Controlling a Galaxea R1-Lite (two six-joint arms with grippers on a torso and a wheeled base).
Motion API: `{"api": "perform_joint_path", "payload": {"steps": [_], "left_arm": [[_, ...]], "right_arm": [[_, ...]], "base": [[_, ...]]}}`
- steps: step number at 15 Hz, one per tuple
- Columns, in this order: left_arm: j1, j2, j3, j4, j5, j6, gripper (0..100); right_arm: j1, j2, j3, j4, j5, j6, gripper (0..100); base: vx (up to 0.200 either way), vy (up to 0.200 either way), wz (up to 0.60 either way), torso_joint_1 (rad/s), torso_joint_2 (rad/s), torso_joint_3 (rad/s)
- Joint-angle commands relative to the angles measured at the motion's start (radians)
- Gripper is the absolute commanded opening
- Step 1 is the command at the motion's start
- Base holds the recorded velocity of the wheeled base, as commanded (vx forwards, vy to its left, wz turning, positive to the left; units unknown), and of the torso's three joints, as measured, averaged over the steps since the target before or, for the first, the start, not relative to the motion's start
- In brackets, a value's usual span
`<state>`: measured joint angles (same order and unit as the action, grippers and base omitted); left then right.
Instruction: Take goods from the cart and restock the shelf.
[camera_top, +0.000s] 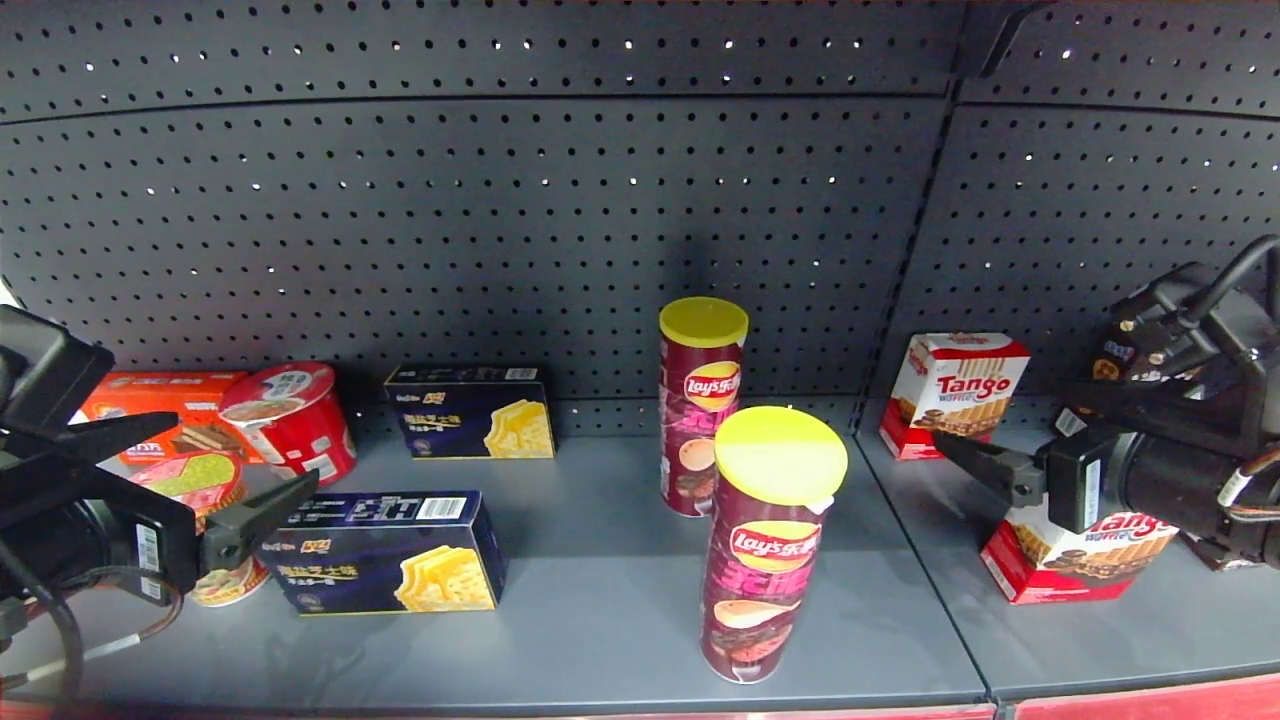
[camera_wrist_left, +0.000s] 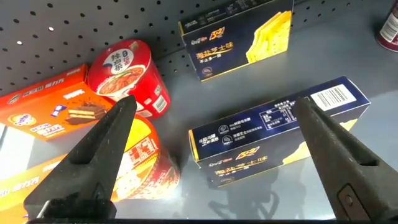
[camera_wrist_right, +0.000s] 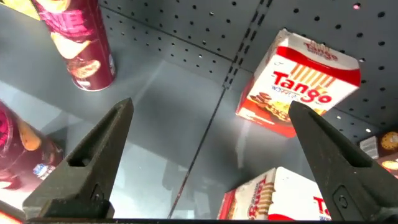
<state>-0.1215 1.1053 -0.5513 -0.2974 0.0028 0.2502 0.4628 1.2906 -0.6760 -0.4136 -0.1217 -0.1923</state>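
Two yellow-lidded chip cans stand upright on the grey shelf (camera_top: 600, 600). The near can (camera_top: 765, 560) is toward the front edge, and the far can (camera_top: 700, 410) is just behind it and slightly to its left, close to the pegboard (camera_top: 500, 200).

To the left of the cans lie two dark blue cracker boxes. The near blue box (camera_top: 390, 550) is at the front, and the far blue box (camera_top: 470, 410) is at the back against the pegboard. Further left, a red noodle cup (camera_top: 290, 410) touches an orange box (camera_top: 160, 395). A second cup (camera_top: 200, 490) sits in front of them, partly hidden behind the left hand (camera_top: 248, 447).

To the right, past the seam between shelf panels, are two red-and-white wafer boxes. The far wafer box (camera_top: 955, 395) stands upright at the back, and the near wafer box (camera_top: 1085, 560) lies closer to the front, partly covered by the right arm.

The left hand hovers over the left end of the shelf with its fingers spread wide and nothing between them. In its wrist view the near blue box and the second cup lie below the gap.

The right hand (camera_wrist_right: 210, 106) hangs over the right panel, likewise released and empty. In its wrist view both wafer boxes and the seam lie below it.
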Motion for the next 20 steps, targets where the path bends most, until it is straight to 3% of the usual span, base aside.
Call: {"api": "perform_joint_path", "payload": {"steps": [1,4,14,16,20], "left_arm": [[0.0,0.002,-0.001,0.0,0.0,0.0,100],[0.0,0.002,-0.001,-0.002,0.0,0.0,100],[0.0,0.001,0.002,-0.002,-0.006,0.0,100],[-0.001,0.001,0.007,-0.003,-0.021,0.001,100],[0.0,0.001,0.005,-0.005,-0.023,0.001,100]], "right_arm": [[0.0,-0.001,0.01,0.001,-0.01,-0.007,100],[0.005,-0.002,0.024,-0.002,-0.019,-0.025,100],[0.014,-0.007,0.116,-0.03,-0.007,-0.085,100],[0.01,-0.007,0.124,-0.042,-0.003,-0.085,100],[0.014,-0.007,0.148,-0.04,0.034,-0.088,100]], "base": [[0.0,0.0,0.0,0.0,0.0,0.0],[0.0,0.0,0.6,0.002,0.0,0.005],[0.0,0.0,0.0,0.0,0.0,0.0],[-0.2,0.0,0.0,0.002,0.0,0.002],[0.0,0.0,0.0,0.0,0.0,0.0]]}}
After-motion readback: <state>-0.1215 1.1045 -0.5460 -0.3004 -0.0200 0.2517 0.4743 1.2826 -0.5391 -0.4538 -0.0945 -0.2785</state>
